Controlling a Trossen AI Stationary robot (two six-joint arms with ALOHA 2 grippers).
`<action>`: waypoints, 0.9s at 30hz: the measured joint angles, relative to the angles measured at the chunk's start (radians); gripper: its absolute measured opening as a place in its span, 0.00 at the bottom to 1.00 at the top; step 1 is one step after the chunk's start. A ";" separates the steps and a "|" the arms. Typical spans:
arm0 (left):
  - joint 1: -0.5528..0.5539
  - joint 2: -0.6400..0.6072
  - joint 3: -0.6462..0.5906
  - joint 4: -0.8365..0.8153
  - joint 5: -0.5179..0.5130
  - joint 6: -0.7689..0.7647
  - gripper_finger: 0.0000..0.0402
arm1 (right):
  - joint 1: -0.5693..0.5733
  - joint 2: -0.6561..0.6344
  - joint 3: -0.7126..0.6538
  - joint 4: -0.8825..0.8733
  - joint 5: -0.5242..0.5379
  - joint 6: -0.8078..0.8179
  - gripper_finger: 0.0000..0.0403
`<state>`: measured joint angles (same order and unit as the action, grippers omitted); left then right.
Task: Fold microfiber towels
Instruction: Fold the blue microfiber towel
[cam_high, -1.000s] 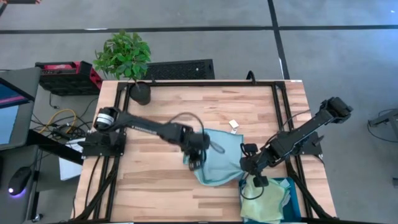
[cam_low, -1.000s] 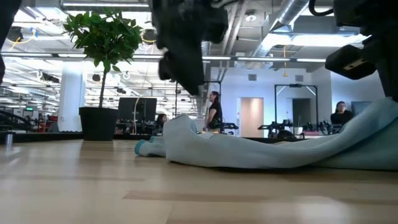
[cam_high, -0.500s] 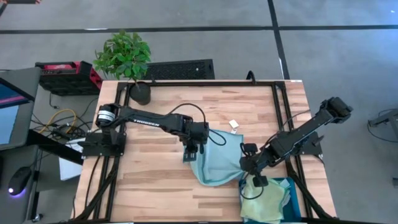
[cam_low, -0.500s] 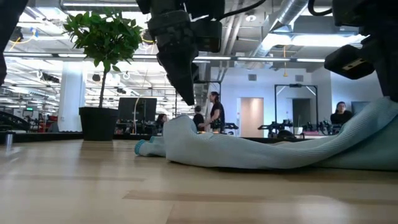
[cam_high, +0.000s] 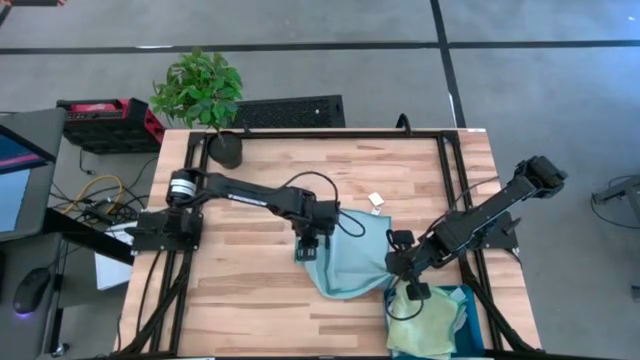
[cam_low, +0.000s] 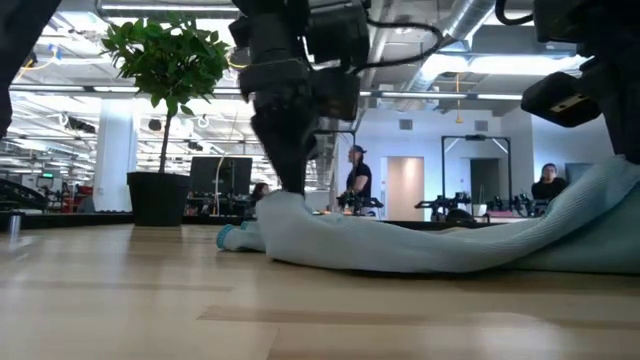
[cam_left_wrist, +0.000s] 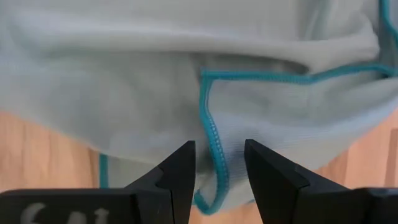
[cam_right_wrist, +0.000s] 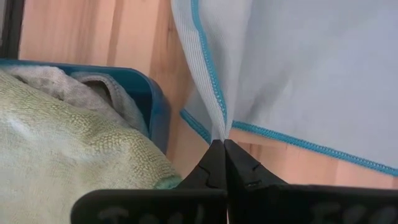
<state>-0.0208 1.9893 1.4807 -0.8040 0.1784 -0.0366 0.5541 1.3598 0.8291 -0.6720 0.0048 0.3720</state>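
Left end effector (cam_left_wrist: 219, 163) open astride blue towel (cam_high: 350, 262) hem; right end effector (cam_right_wrist: 221, 144) pinches corner.

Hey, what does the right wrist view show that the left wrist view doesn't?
Only the right wrist view shows the teal bin with the pale green towel and a grey towel inside, and the right gripper with its jaws shut on the light blue towel at its teal-stitched edge. Only the left wrist view shows the left gripper, jaws open, straddling a hemmed fold. Both show the light blue towel lying on the wooden table.
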 joint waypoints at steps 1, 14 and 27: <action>0.000 0.004 0.001 0.001 0.000 -0.001 0.33 | 0.000 0.000 0.000 -0.002 0.000 0.005 0.01; -0.004 0.008 0.006 -0.033 0.177 -0.010 0.32 | 0.000 0.000 0.000 -0.008 0.000 0.014 0.01; -0.069 0.008 0.006 -0.080 0.139 0.010 0.05 | 0.000 0.000 0.000 -0.008 -0.001 0.014 0.01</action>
<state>-0.0897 1.9976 1.4868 -0.8837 0.3172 -0.0263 0.5541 1.3602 0.8291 -0.6804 0.0040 0.3859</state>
